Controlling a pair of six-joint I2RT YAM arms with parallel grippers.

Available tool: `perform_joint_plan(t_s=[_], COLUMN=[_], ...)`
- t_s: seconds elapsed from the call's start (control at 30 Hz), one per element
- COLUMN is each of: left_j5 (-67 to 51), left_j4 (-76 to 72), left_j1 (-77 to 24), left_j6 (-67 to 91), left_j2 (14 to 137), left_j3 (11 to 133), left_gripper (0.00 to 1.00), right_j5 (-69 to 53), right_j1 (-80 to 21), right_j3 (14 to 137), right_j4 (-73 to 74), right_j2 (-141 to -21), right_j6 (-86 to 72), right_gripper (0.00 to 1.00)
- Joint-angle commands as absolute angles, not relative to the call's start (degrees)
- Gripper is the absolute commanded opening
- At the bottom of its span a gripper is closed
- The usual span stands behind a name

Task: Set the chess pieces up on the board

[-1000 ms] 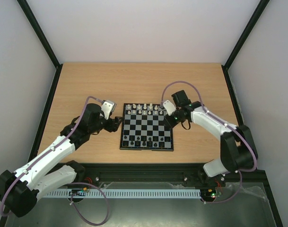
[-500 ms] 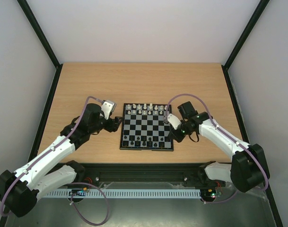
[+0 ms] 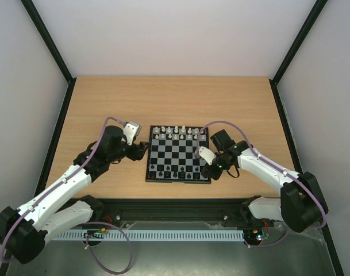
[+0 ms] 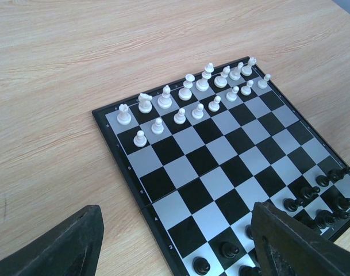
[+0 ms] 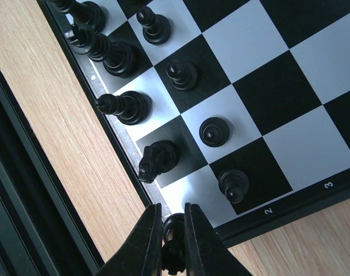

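The board lies mid-table, with white chess pieces in its two far rows and black chess pieces in its near rows. My right gripper is at the board's near right corner. In the right wrist view it is shut on a small black piece, held over the light corner square beside a black knight and pawns. My left gripper is open and empty at the board's left edge. In the left wrist view its fingers straddle the board's rim.
The bare wooden table surrounds the board. A black frame rail runs along the near edge, close behind my right gripper. Grey walls stand on three sides.
My right gripper has moved from about the middle of the board's right edge to the near right corner. The left arm has not moved.
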State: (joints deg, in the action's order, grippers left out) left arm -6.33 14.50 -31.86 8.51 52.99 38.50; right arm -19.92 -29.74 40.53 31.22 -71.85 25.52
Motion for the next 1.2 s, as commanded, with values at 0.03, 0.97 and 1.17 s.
perform_joint_plan(t_s=[0.03,0.97,1.17], left_j5=[-5.62,-6.16,-5.59], left_j4=[13.98,14.06,14.24], left_j1=[-31.85,-31.86,-31.82], left_j6=[8.35,8.35,8.44], left_j2=[53.41,53.31,52.6], left_j3=[37.81,37.9,38.08], left_gripper=[0.74,0.74,0.78], right_j5=[-19.25,-22.14,-22.07], right_j1=[-30.12,-30.17,-27.84], right_j3=[38.83,42.81,48.86], right_j4=[29.52,31.83,33.65], right_j2=[-72.54,-72.37,-67.92], right_j6=[25.85,25.93,23.29], right_gripper=[0.06,0.31,0.38])
